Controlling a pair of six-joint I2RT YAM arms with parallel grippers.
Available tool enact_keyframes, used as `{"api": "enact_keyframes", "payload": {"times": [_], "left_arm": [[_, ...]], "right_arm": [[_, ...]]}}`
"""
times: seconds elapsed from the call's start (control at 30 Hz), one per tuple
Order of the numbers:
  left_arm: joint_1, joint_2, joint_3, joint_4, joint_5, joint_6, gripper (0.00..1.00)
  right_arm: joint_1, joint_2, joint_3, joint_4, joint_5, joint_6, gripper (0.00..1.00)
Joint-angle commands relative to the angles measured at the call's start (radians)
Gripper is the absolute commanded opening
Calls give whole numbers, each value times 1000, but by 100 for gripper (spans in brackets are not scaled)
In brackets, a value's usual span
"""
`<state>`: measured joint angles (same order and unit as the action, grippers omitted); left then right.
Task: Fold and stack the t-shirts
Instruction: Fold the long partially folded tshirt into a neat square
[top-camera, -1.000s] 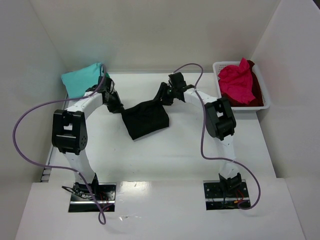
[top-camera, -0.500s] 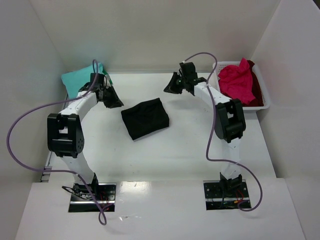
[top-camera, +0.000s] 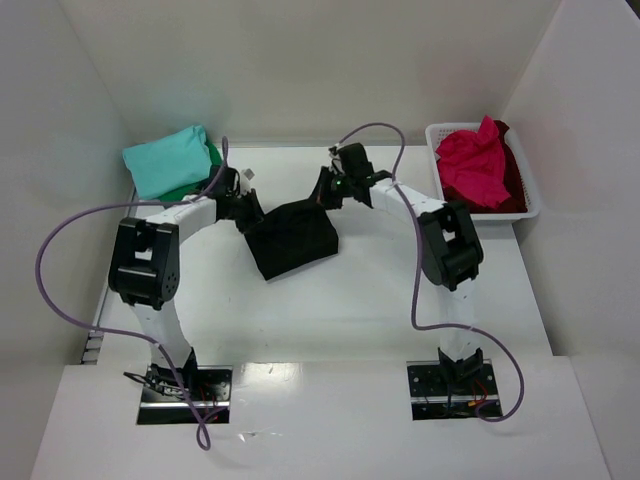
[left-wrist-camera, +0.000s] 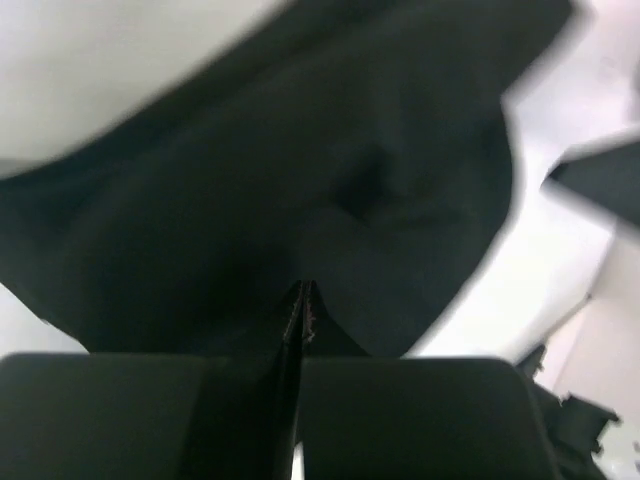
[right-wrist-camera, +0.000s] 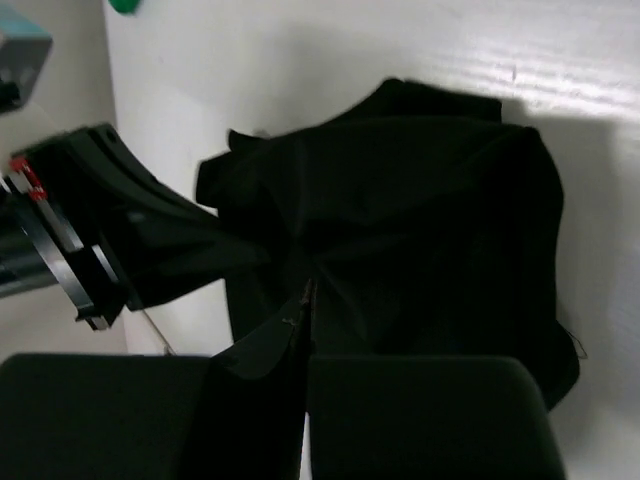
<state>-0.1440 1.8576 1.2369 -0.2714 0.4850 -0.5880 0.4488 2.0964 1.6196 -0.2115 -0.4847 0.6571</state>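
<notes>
White counter (top-camera: 350, 300), boxed in by white walls. At 10 o'clock a teal t-shirt (top-camera: 165, 160) lies on a green t-shirt (top-camera: 212, 153). The left arm bends low, its left pincer (top-camera: 250, 210) shut and empty just over the 10 o'clock corner of the black t-shirt (top-camera: 295, 240), which lies folded near the middle. The right arm reaches inward, its right pincer (top-camera: 325, 195) shut and empty above that shirt's 1 o'clock corner. At 2 o'clock a basket (top-camera: 530, 195) holds a pink-red t-shirt (top-camera: 470, 165) over a dark red t-shirt (top-camera: 512, 185)
</notes>
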Motion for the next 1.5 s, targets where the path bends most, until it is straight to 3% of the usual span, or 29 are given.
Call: {"api": "enact_keyframes", "payload": {"times": [0.0, 0.37, 1.1, 1.23, 1.3, 1.33, 1.37, 1.47], "left_arm": [[20, 70, 9, 54, -39, -21, 0], [61, 157, 52, 74, -31, -4, 0], [70, 137, 85, -9, -10, 65, 1], [70, 46, 114, -12, -10, 65, 23], [70, 37, 134, 3, -10, 65, 40], [70, 37, 134, 21, 6, 65, 42], [70, 37, 134, 21, 6, 65, 42], [79, 75, 161, 30, 18, 50, 23]], "right_arm": [[16, 71, -14, 52, -25, 1, 0], [16, 255, 209, 0, 30, -19, 4], [-139, 318, 321, 3, 18, -1, 1], [-139, 231, 293, 20, 14, -1, 1], [-139, 161, 249, 46, 14, -11, 0], [-139, 142, 235, 55, 14, -11, 0], [-139, 126, 205, 82, -8, -22, 0], [-139, 116, 204, 83, -126, -22, 0]]}}
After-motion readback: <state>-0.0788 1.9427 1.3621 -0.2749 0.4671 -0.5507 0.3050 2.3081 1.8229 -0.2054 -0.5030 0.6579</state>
